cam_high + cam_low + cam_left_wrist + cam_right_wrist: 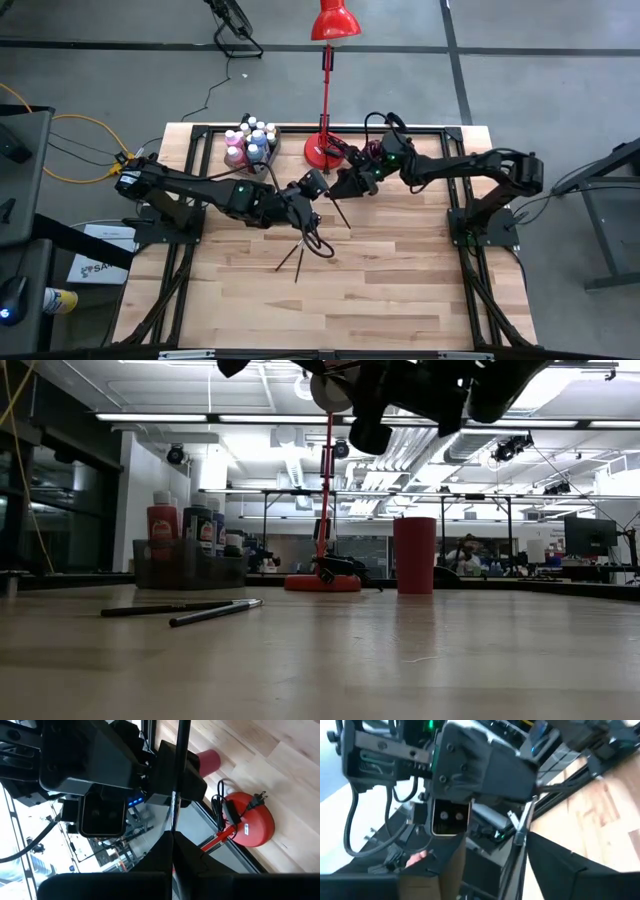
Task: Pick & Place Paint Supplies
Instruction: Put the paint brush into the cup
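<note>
Both grippers meet high above the middle of the table on one thin dark-handled paintbrush. My left gripper and my right gripper face each other, and the left one is shut on the brush while the right one is still closing on it. The brush's silver ferrule lies between them. Its handle end sticks out past my right gripper toward the near edge. Two more paintbrushes lie flat on the wood nearer the front, also seen in the low view. Several white-capped paint bottles stand in the grey bin. My left gripper pinches the brush at its thin end just beyond the ferrule between its two fingers, which lie along the brush. The brush is clear of the table. My right gripper has the dark handle running between its fingers, just behind the ferrule. The brush is lifted clear.
A red desk lamp stands with its base at the far middle and its cord beside it. A dark red cup stands right of the lamp base, also seen in the left wrist view. Bare wood lies toward the near edge.
</note>
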Available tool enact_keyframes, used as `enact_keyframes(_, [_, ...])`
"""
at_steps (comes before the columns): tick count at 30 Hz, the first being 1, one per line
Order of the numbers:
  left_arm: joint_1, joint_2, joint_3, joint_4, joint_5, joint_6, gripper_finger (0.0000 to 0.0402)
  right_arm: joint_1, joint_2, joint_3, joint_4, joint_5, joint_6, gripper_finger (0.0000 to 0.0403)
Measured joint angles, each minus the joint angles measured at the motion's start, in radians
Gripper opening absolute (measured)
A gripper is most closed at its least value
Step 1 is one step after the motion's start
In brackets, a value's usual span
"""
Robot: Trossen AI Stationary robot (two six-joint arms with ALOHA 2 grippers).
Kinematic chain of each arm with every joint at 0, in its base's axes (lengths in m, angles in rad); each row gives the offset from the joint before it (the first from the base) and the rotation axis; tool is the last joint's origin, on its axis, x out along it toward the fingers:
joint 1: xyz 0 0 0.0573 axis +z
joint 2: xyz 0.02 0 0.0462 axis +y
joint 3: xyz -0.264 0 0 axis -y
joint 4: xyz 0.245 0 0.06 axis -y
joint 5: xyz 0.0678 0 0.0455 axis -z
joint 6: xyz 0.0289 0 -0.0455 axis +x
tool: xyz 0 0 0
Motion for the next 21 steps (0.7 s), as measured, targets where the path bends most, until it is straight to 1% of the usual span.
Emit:
enact_keyframes(4, [0.000, 0.000, 0.000, 0.000, -0.001, -0.004, 0.0000, -0.004, 0.004, 0.007, -0.002, -0.007, -0.010, 0.0144])
enact_keyframes(10, [0.000, 0.000, 0.000, 0.008, -0.005, -0.030, 0.0000, -0.031, 0.005, 0.007, -0.017, -0.013, -0.023, 0.0027])
enact_keyframes(11, [0.000, 0.000, 0.001, 0.005, -0.006, -0.031, 0.0000, -0.031, 0.006, 0.007, -0.019, -0.014, -0.030, 0.0017])
enact_keyframes(15, [0.000, 0.000, 0.000, 0.004, -0.005, -0.034, 0.0002, -0.031, 0.006, 0.006, -0.042, 0.001, -0.049, 0.0012])
enact_keyframes(18, [0.000, 0.000, 0.000, 0.004, -0.008, -0.034, 0.0017, -0.030, 0.005, 0.006, -0.057, 0.014, -0.067, 0.0012])
enact_keyframes(19, [0.000, 0.000, 0.000, 0.003, -0.020, -0.035, 0.0026, -0.030, 0.004, 0.007, -0.069, 0.023, -0.080, 0.0012])
enact_keyframes(21, [0.000, 0.002, -0.001, -0.009, -0.084, -0.059, 0.0050, -0.037, 0.001, 0.007, -0.110, 0.050, -0.107, 0.0012])
